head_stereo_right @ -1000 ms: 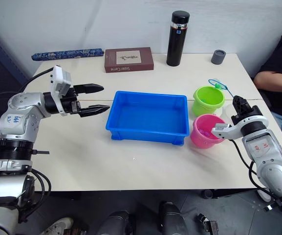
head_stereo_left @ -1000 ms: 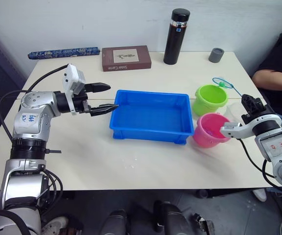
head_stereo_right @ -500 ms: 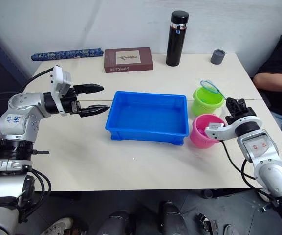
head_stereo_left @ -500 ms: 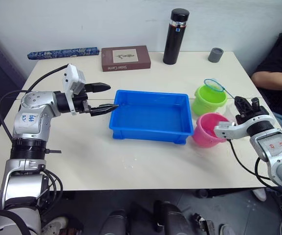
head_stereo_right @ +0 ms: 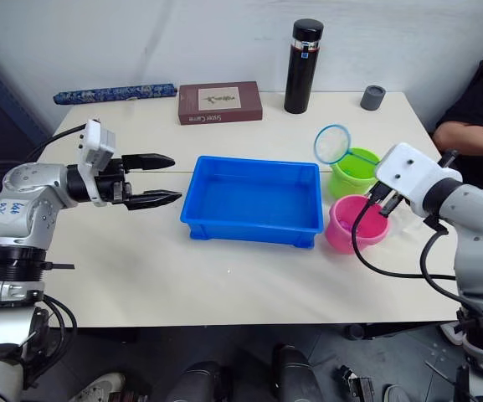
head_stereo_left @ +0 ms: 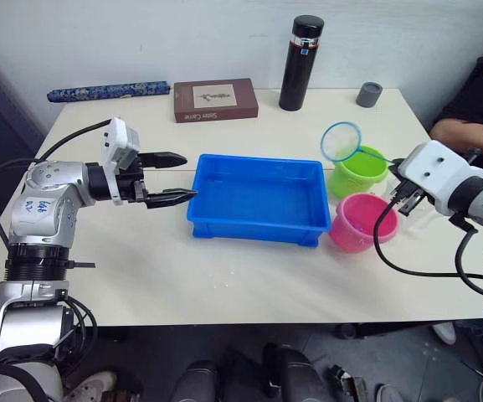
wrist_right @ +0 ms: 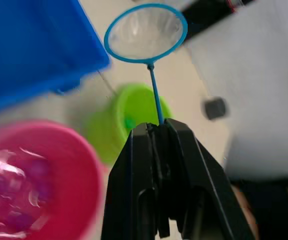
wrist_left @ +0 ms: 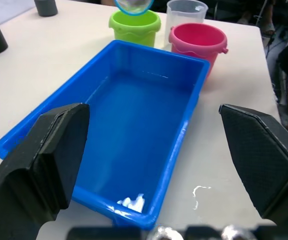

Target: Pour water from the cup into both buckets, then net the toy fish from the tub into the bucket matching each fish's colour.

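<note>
While the right gripper (wrist_right: 156, 135) clamps the net (head_stereo_left: 342, 141) (hoop above the green bucket (head_stereo_left: 361, 169)), the left gripper (head_stereo_left: 174, 177) stays apart beside the tub (head_stereo_left: 258, 226).

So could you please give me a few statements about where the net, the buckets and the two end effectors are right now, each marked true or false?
1. The right end effector is shut on the net's handle. True.
2. The net lies flat on the table beside the grey cup. False: it is held in the air, its hoop above the gap between the blue tub and the green bucket.
3. The left end effector is open and holds nothing. True.
4. The pink bucket stands inside the tub. False: it stands on the table beside the tub's right end.
5. The green bucket is nearer the robot than the pink one. False: it stands behind it.
</note>
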Robot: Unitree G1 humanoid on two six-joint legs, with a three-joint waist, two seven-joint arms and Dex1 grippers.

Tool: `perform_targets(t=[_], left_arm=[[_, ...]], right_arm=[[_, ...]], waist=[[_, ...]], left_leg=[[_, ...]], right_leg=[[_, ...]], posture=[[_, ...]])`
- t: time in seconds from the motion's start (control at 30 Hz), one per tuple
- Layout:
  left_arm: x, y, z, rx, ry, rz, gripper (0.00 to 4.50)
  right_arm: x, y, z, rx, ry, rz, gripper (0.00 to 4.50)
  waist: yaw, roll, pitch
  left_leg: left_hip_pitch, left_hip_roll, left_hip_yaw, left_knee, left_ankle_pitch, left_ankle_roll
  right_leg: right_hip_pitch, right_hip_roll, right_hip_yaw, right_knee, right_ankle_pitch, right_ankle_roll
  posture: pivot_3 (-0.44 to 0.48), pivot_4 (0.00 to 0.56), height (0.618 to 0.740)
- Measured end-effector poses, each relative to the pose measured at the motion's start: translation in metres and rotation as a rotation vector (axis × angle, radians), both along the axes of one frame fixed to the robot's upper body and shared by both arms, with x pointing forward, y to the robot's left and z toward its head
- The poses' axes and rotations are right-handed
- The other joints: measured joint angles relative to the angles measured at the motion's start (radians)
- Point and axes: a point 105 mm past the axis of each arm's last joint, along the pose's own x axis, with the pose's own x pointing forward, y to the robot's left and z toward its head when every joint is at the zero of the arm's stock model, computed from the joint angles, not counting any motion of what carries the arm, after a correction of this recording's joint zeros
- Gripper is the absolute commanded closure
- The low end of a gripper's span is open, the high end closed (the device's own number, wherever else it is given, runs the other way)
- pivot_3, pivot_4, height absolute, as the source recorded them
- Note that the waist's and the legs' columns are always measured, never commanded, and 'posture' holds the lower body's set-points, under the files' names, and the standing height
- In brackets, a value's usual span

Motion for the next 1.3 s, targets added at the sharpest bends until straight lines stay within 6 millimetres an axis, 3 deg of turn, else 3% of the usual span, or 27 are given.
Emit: perform_targets(t=[0.3, 0.57, 0.63, 0.87, 0.97, 1.1, 1.17, 1.3], left_arm=[[-0.03, 0.008, -0.006, 0.068, 0.085, -0.077, 0.02], [-0.055, 0.002, -0.013, 0.114, 0.119, -0.139, 0.02], [-0.058, 0.0, -0.019, 0.129, 0.121, -0.151, 0.02], [-0.059, -0.021, -0.069, 0.187, 0.156, -0.193, 0.02], [-0.056, -0.028, -0.076, 0.183, 0.142, -0.193, 0.02], [-0.053, -0.037, -0.102, 0.2, 0.181, -0.193, 0.02], [-0.055, -0.036, -0.113, 0.221, 0.199, -0.193, 0.02], [-0.054, -0.036, -0.115, 0.239, 0.182, -0.183, 0.02]], right_arm=[[-0.046, 0.048, 0.001, 0.158, 0.455, 0.428, 4.5], [-0.062, 0.083, -0.056, 0.1, 0.69, 0.595, 4.5], [-0.059, 0.092, -0.069, 0.086, 0.69, 0.607, 4.5], [-0.048, 0.128, -0.12, 0.099, 0.714, 0.621, 4.5], [-0.043, 0.135, -0.13, 0.108, 0.709, 0.609, 4.5], [-0.032, 0.155, -0.145, 0.136, 0.697, 0.597, 4.5], [-0.028, 0.154, -0.15, 0.132, 0.697, 0.581, 4.5], [-0.024, 0.153, -0.155, 0.132, 0.693, 0.562, 4.5]], waist=[[0.0, 0.0, 0.0], [0.002, 0.0, 0.0], [0.001, 0.0, 0.0], [0.001, 0.0, 0.0], [0.001, 0.0, 0.0], [0.0, 0.0, 0.0], [0.0, 0.0, 0.0], [0.0, 0.0, 0.0]], left_leg=[[0.0, 0.0, -0.003, 0.0, -0.001, 0.002], [-0.001, 0.0, -0.003, -0.001, -0.001, 0.002], [0.0, -0.001, -0.003, -0.001, -0.001, 0.002], [-0.001, -0.001, -0.003, 0.0, -0.001, 0.002], [-0.001, -0.001, -0.003, -0.001, -0.001, 0.002], [-0.001, -0.001, -0.002, -0.001, -0.001, 0.002], [-0.001, -0.001, -0.003, -0.001, -0.001, 0.002], [-0.001, -0.001, -0.003, 0.0, -0.001, 0.002]], right_leg=[[0.0, -0.003, 0.0, -0.001, 0.0, -0.001], [0.0, -0.004, 0.0, -0.003, 0.0, -0.001], [0.0, -0.004, 0.0, -0.003, 0.0, -0.001], [-0.001, -0.003, 0.0, -0.002, 0.0, -0.001], [0.0, -0.003, -0.001, -0.002, 0.0, -0.001], [-0.001, -0.003, -0.001, -0.002, 0.0, -0.001], [-0.001, -0.003, -0.001, -0.002, 0.0, -0.001], [-0.001, -0.003, -0.001, -0.002, 0.0, -0.001]], posture=[[0.0, 0.15, 0.74], [0.0, 0.15, 0.74], [0.0, 0.15, 0.74], [0.0, 0.15, 0.74], [0.0, 0.15, 0.74], [0.0, 0.15, 0.74], [0.0, 0.15, 0.74], [0.0, 0.15, 0.74]])
